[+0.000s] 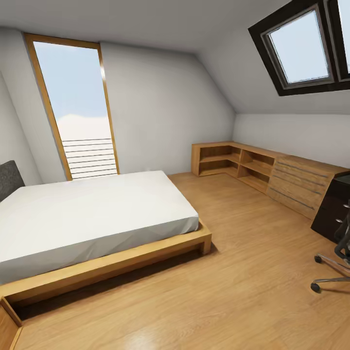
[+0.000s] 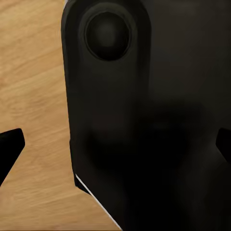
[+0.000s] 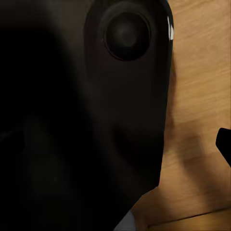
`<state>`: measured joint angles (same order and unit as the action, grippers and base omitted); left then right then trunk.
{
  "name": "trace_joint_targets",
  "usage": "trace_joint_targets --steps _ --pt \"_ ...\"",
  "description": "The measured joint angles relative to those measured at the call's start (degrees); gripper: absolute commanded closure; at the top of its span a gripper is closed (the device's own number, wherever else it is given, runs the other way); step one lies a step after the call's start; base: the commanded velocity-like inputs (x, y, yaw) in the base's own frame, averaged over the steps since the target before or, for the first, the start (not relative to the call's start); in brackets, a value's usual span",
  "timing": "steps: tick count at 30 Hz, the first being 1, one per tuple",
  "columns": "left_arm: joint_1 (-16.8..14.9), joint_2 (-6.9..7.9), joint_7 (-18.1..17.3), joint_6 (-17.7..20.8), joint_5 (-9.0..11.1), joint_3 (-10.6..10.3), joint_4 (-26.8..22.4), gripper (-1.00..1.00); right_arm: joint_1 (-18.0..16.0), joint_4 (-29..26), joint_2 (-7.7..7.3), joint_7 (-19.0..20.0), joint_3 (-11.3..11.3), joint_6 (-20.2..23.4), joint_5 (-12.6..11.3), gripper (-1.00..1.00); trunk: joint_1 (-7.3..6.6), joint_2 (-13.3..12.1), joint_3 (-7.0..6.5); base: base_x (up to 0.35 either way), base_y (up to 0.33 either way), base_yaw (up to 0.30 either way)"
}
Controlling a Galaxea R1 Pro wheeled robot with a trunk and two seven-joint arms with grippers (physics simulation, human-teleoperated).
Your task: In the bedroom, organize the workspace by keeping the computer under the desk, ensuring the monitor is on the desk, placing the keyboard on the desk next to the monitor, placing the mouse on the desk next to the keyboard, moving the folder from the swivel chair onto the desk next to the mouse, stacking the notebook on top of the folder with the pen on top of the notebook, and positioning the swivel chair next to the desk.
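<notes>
I am in the bedroom, with its sloped white ceiling and a dark-framed skylight (image 1: 300, 46). At the far right edge of the head view stands the black drawer unit of the desk (image 1: 332, 214), with round silver knobs. Just in front of it is part of the swivel chair (image 1: 342, 243), its chrome legs on castors resting on the floor. In the left wrist view my left gripper (image 2: 115, 144) is open, its dark fingertips (image 2: 10, 143) far apart over a black part of my own body. My right gripper (image 3: 115, 144) looks open too, with one fingertip (image 3: 224, 142) at the frame's edge.
A low bed (image 1: 92, 214) with a white mattress and a wooden frame takes up the left half of the room. Light-wood shelves and a drawer chest (image 1: 272, 175) run along the right wall. A tall window (image 1: 78, 107) is in the far wall. Wood floor (image 1: 243, 272) lies between bed and desk.
</notes>
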<state>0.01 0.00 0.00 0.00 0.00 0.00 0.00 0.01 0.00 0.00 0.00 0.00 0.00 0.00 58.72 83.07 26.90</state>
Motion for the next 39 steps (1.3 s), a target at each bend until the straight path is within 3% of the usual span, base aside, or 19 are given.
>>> trace_joint_targets --steps 8,17,28,31,35,39 --pt "0.09 -2.15 -0.19 -0.58 0.0 -0.12 -1.42 -1.0 -0.17 -0.23 2.02 -0.15 -0.05 -1.05 -0.26 -1.0 -0.65 -1.2 -0.55 0.0 0.0 0.0" --pt "0.1 -2.37 -0.24 0.4 -0.18 -0.18 -1.41 -1.0 -0.17 -0.42 2.1 -0.09 -0.2 1.28 -0.33 -1.0 -2.4 -4.41 -1.99 0.0 0.0 -0.003" --pt "0.09 -2.29 -0.24 0.33 -0.16 -0.16 -1.47 -1.0 -0.17 -0.93 2.07 -0.08 -0.08 0.54 -0.26 -1.0 -4.82 -8.83 -3.97 0.0 0.0 -0.249" --pt "0.11 -2.29 -0.24 0.28 -0.16 -0.16 -1.52 -1.0 -0.17 -1.95 2.09 -0.08 -0.07 -1.63 -0.24 -1.0 -5.48 -10.03 -4.51 0.0 0.0 -0.262" --pt "0.08 -2.23 -0.24 0.2 -0.07 -0.12 -1.79 -1.0 -0.17 -2.64 1.95 -0.08 -0.11 -10.96 -0.24 -1.0 -6.36 -11.63 -5.23 0.0 0.0 -0.267" --pt "0.08 -2.3 -0.24 0.17 -0.02 -0.09 -4.24 -1.0 -0.17 -2.8 1.93 -0.08 -0.11 -15.24 -0.24 -1.0 -7.24 -13.24 -5.95 0.0 0.0 -0.285"
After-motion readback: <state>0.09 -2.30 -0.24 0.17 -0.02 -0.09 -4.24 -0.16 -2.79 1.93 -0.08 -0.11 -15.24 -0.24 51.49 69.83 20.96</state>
